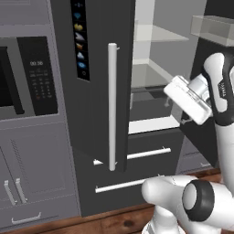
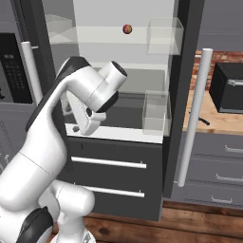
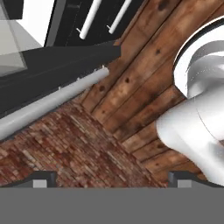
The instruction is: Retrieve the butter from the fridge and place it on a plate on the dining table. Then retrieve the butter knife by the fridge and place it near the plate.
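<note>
The fridge (image 1: 98, 100) stands with its right door swung open, showing a white interior (image 2: 118, 19) with clear shelves. Its left door carries the icon panel and a long white bar handle (image 1: 112, 107). My gripper (image 2: 81, 130) hangs in front of the open compartment, just above the lower drawers, pointing left and somewhat down. In the hand view my gripper (image 3: 113, 178) is open, with only the brick wall between its widely spread tips. The butter knife (image 2: 199, 117) lies dark and slim on the wood counter right of the fridge. The butter, the plate and the dining table are out of view.
A small red ball (image 2: 127, 29) sits on an upper shelf. Clear door bins (image 2: 156, 111) hang on the open door beside its white handle (image 2: 193, 118). A black appliance (image 2: 228, 88) stands on the right counter. A microwave (image 1: 27, 77) is left of the fridge.
</note>
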{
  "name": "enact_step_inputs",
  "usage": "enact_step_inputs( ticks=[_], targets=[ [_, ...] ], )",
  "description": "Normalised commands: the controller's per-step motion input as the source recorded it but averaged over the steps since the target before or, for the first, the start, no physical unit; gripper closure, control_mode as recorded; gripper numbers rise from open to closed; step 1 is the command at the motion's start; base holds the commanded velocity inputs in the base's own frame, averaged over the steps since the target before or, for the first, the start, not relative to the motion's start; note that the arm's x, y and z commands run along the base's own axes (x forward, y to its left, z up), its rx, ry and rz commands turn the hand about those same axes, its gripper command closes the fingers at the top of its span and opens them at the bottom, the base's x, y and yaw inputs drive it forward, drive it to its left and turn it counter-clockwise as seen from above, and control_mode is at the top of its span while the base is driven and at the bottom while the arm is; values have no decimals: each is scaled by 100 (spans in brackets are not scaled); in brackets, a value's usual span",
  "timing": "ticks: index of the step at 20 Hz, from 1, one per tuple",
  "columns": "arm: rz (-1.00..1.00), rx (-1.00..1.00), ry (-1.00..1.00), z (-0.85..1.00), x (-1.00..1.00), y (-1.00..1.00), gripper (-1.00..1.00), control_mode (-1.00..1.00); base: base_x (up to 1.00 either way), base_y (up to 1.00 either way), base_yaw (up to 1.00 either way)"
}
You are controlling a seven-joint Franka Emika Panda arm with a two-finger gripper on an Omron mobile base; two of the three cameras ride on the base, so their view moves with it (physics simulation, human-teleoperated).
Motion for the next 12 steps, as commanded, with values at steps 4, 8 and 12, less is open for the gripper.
enact_step_inputs(
  ticks=[4, 8, 12],
  targets=[
    [-3, 0, -2, -25, 75, 7, -100, -100, 0, 0, 0],
    [0, 0, -6, -23, 83, 19, -100, -100, 0, 0, 0],
    [0, 0, -1, -22, 88, 7, -100, -100, 0, 0, 0]
  ],
)
